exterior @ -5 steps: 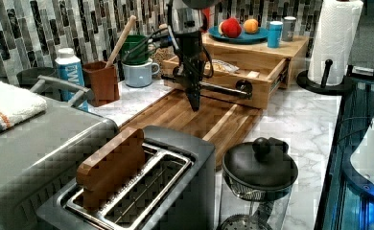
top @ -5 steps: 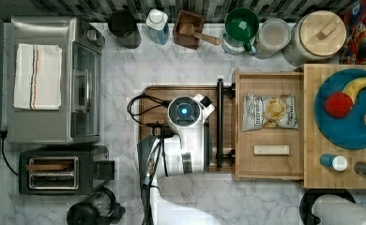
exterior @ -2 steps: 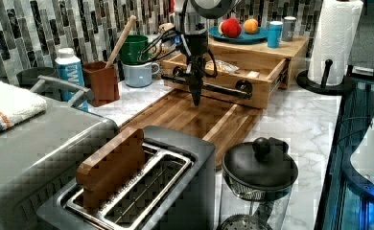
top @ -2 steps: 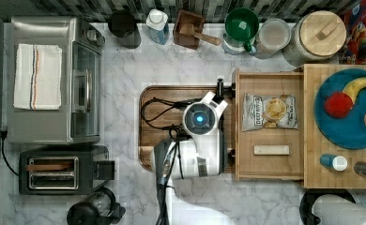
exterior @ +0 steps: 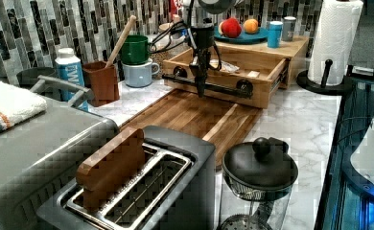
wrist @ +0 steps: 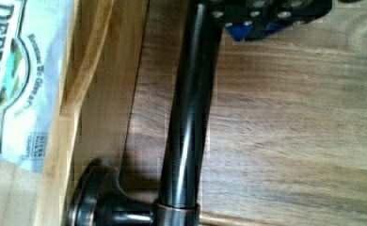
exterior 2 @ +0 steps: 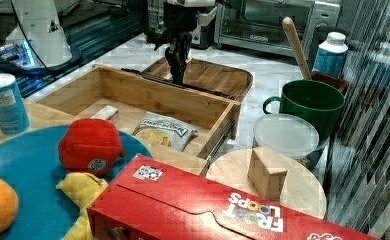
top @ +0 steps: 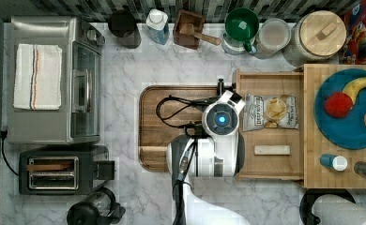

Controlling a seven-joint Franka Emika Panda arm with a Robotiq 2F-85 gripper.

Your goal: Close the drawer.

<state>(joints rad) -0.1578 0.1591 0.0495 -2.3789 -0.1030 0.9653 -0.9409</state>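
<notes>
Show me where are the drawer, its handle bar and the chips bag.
drawer (top: 270,164), top view, bare plank bottom.
handle bar (exterior: 218,87), left view, middle of the dark bar.
chips bag (top: 271,112), top view, bag's centre.

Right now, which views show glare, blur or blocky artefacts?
Wrist view: soft close-up, a bright streak along the dark handle bar. Left view: blocky over the toaster. Right view: window glare beside the green mug. Top view: evenly lit.

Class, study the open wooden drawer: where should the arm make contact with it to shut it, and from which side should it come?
Judging by its pose, use the dark bar handle across the drawer front. It stands proud on two round mounts, facing the cutting board. Come from the board side, in the top view's left, and push toward the wooden slab. The gripper sits at that bar.
</notes>
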